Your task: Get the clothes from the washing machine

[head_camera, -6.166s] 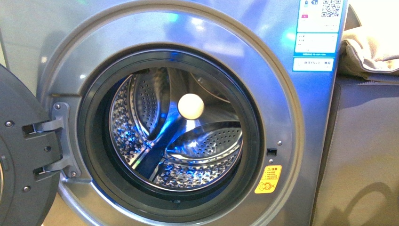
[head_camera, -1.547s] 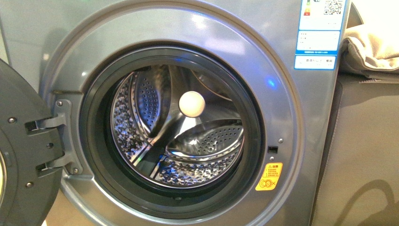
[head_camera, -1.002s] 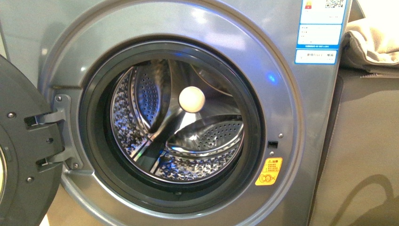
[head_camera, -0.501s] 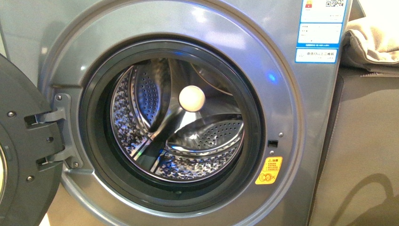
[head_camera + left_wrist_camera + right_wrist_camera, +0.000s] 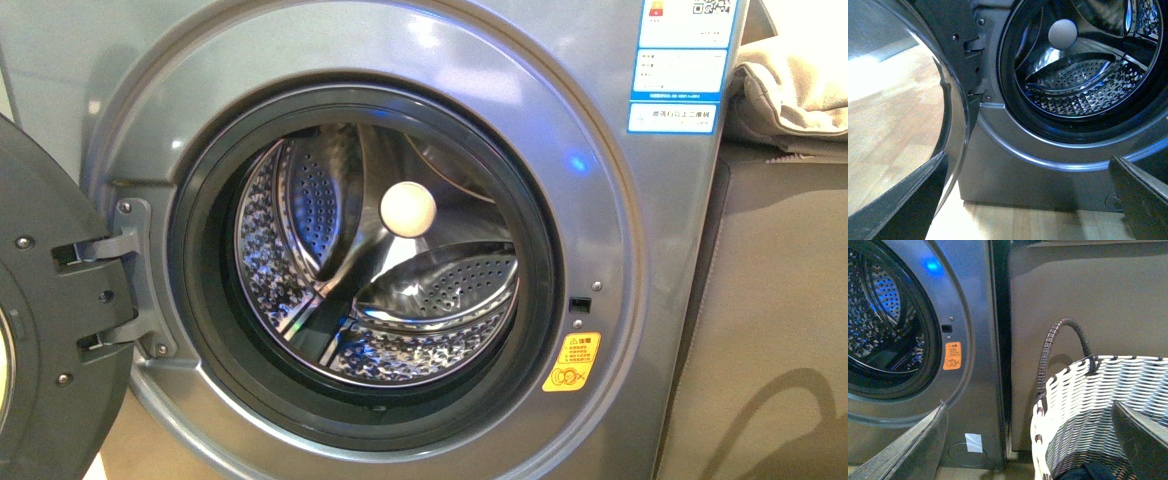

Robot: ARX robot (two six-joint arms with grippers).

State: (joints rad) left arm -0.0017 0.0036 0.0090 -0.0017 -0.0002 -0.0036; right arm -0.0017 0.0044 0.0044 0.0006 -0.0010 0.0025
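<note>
Inside the basket lies seemingly dark clothes; both pincers spread.

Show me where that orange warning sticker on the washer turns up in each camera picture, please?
Front view: the orange sticker sits at lower right of the round opening, on the grey front panel.
Left wrist view: not in the picture; the frame's edge cuts off that side of the panel.
Right wrist view: the sticker is beside the opening's dark rim, with the woven basket further off.
Shared landmark: the small black latch slot just above the sticker.
</note>
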